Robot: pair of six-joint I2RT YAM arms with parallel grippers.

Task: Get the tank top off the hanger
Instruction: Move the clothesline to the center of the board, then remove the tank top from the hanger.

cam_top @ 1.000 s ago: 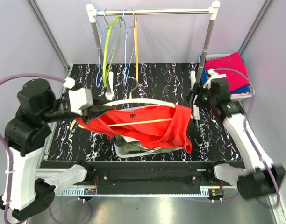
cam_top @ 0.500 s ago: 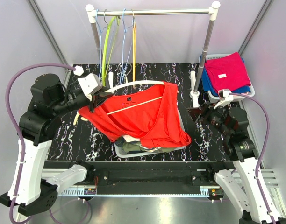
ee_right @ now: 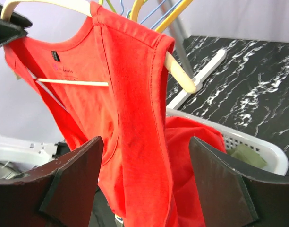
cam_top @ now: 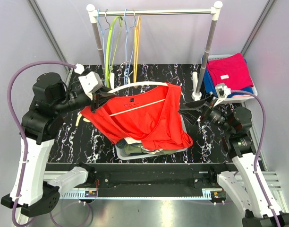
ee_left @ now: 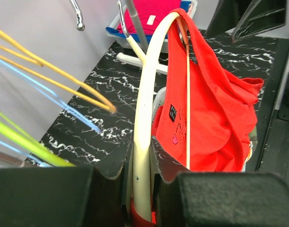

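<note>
Right wrist, jaws wide; tank top (ee_right: pixel 135 109) edge ahead, hanger (ee_right: pixel 183 77) tip bare

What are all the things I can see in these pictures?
tank top: one, red, on the hanger
hanger: one, cream, held up over the basket
empty hangers: several, green, blue, orange, on the rack
rack: one, silver, back of table
baskets: two, white, one under the tank top, one back right, clothes inside
folded clothes: one pile, pink and blue, back right
table: one, black marble
left arm: one, black and white, jaws shut on the hanger
right arm: one, black and white, jaws open beside the tank top
</note>
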